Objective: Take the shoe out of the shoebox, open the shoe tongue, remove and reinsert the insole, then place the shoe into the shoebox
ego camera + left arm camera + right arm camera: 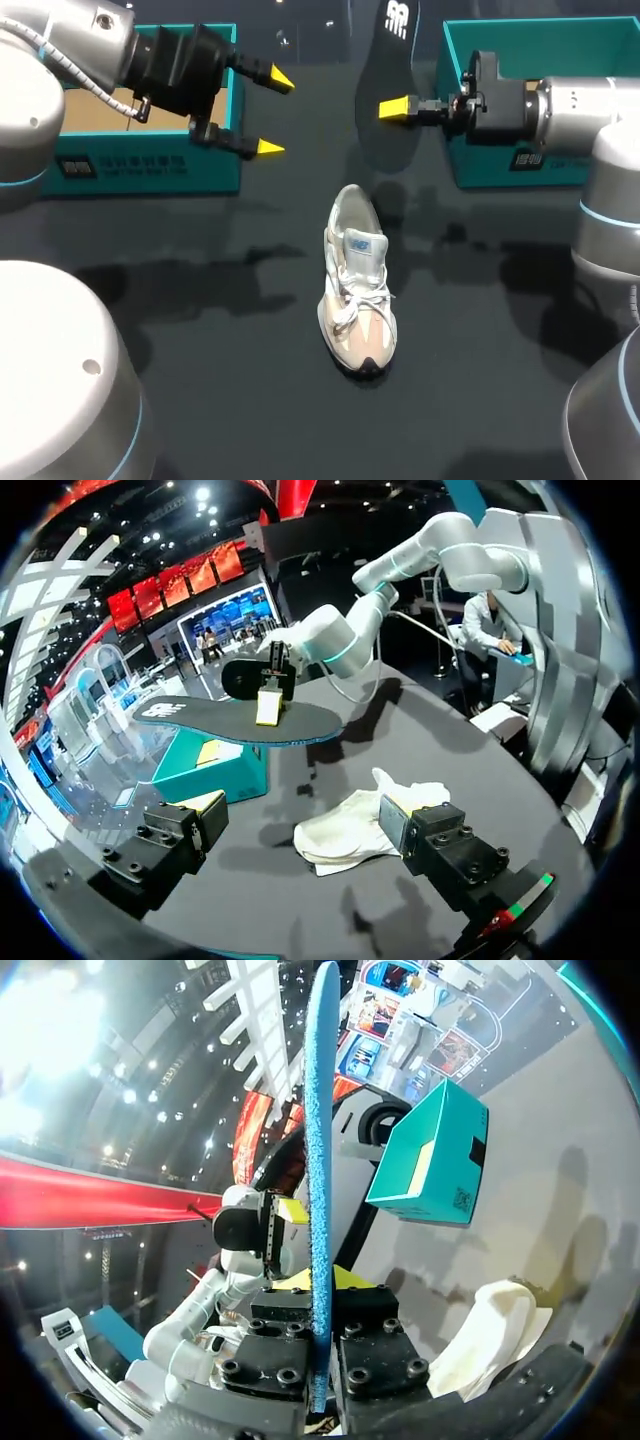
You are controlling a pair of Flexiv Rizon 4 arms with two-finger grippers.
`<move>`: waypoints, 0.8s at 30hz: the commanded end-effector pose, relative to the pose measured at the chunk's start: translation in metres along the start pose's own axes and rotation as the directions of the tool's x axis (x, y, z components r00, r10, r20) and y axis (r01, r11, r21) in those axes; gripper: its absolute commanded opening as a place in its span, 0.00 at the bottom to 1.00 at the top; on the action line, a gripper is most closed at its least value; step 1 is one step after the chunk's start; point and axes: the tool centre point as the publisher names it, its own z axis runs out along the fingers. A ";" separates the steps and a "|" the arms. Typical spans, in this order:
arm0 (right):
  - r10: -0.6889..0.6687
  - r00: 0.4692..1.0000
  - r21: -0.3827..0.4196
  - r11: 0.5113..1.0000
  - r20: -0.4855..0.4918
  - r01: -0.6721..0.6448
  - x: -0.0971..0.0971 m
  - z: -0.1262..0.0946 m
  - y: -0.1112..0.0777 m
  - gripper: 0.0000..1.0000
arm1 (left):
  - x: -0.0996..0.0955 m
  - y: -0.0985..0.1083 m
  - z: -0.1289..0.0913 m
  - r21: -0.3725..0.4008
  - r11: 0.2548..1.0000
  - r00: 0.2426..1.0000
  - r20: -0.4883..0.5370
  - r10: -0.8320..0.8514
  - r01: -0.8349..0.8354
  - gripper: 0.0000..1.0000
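Bench (200, 330) bore shoe (358, 285); beyond it right fingers (398, 107) clamped insole (385, 90), left fingers (270, 148) apart. Likely next: reinsert, aligned.

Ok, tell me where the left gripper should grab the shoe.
Probably the heel collar of the shoe, coming in from the left with the left gripper. It stands upright on its sole, heel at the far end, nearest that open gripper.

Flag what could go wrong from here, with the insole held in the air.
The right pincer pinches the insole at one edge only; it may twist or slip. The shoe stands unheld, the left pincer open and apart from it, so pushing the insole in could shove or tip it.
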 end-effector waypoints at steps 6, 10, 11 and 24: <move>-0.019 1.000 -0.009 1.000 -0.003 0.019 -0.003 0.002 0.001 0.00 | -0.003 0.010 0.012 -0.052 0.990 0.992 -0.004 -0.128 0.128 1.00; -0.051 0.999 -0.026 0.998 0.005 0.051 -0.018 0.007 0.000 0.00 | 0.001 0.025 0.027 -0.146 0.954 0.962 -0.032 -0.270 0.262 1.00; -0.055 0.998 -0.030 0.998 0.006 0.055 -0.020 0.009 0.000 0.00 | 0.003 0.029 0.031 -0.162 0.944 0.954 -0.036 -0.297 0.288 1.00; -0.106 0.994 -0.020 0.994 0.008 0.106 -0.033 0.020 -0.004 0.00 | 0.027 0.062 0.053 -0.383 0.835 0.909 0.029 -0.417 0.395 1.00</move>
